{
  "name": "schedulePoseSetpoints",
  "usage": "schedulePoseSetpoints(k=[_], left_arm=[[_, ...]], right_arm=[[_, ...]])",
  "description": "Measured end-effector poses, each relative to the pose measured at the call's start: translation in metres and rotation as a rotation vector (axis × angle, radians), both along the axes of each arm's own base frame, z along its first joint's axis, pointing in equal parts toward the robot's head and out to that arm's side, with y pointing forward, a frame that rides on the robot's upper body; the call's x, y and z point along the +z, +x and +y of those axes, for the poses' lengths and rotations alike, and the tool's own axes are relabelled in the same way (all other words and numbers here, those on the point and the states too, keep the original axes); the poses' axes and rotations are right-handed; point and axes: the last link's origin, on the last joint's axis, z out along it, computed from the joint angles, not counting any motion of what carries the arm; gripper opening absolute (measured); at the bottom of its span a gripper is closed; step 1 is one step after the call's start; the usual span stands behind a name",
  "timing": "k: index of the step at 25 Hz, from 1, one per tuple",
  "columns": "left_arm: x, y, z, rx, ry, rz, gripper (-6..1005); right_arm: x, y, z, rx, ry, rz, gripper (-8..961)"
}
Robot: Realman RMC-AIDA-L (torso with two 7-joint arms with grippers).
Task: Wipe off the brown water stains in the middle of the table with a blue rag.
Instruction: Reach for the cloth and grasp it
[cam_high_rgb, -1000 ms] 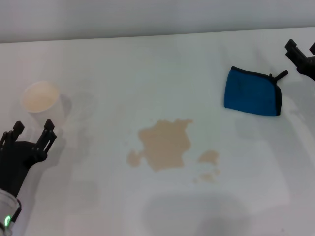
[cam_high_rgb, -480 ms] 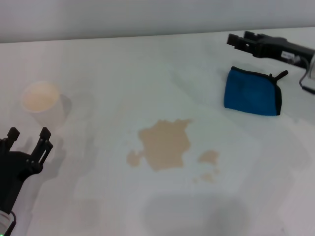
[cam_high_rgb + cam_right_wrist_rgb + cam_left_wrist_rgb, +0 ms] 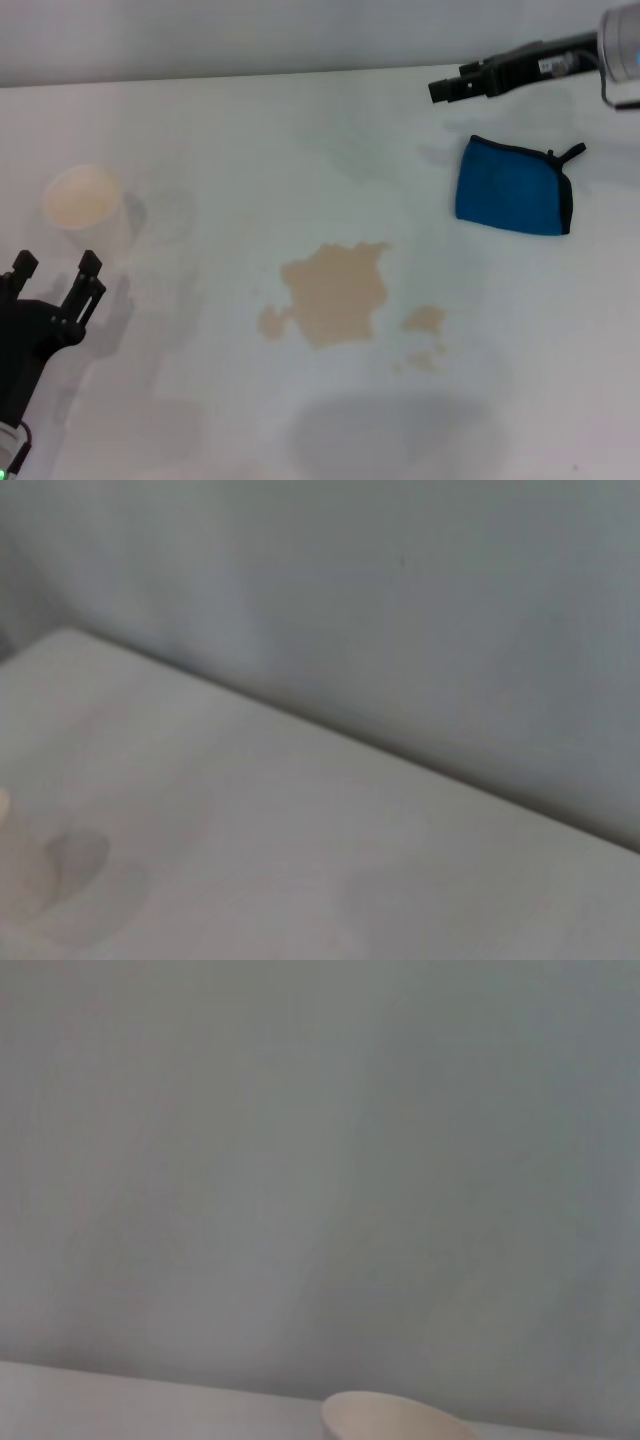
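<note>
The blue rag (image 3: 512,187) lies flat at the right of the white table (image 3: 220,130), its black loop tab pointing to the far right. The brown water stains (image 3: 335,292) sit mid-table: one large patch with small spots (image 3: 424,320) to its right. My right gripper (image 3: 448,88) hovers beyond the rag's far left corner, pointing left, open and empty, clear of the rag. My left gripper (image 3: 55,270) is open and empty at the near left, just in front of the paper cup.
A white paper cup (image 3: 85,205) stands at the left of the table; its rim also shows in the left wrist view (image 3: 395,1420). The right wrist view shows tabletop (image 3: 300,850), the grey wall and part of the cup at the left edge.
My right gripper has swung from the right edge up and leftward, past the rag's far side. My left gripper has drawn back slightly toward me. The rag and stains have not moved.
</note>
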Motion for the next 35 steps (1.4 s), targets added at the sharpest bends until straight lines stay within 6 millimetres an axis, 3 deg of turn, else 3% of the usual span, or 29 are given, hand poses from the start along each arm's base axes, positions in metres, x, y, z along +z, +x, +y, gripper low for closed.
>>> schedulePoseSetpoints(k=[8,12,20,27,35], left_arm=[[0.003,-0.005,-0.003,0.028,-0.003,-0.051,786],[0.004,-0.010,-0.005,0.046,-0.008,-0.073,786],[0.005,-0.010,-0.004,0.047,-0.013,-0.082,785],[0.003,-0.007,-0.001,0.035,-0.026,-0.079,786],[0.001,-0.007,-0.003,0.041,-0.030,-0.083,785]], right_arm=[[0.024,-0.045,0.025,-0.044,-0.129,-0.169,699],[0.027,-0.054,0.028,-0.036,-0.157,-0.219,699],[-0.003,-0.019,0.015,-0.134,-0.203,-0.429,697],[-0.031,0.001,0.005,-0.162,-0.219,-0.512,695],[-0.041,0.014,0.001,-0.167,-0.204,-0.551,693]])
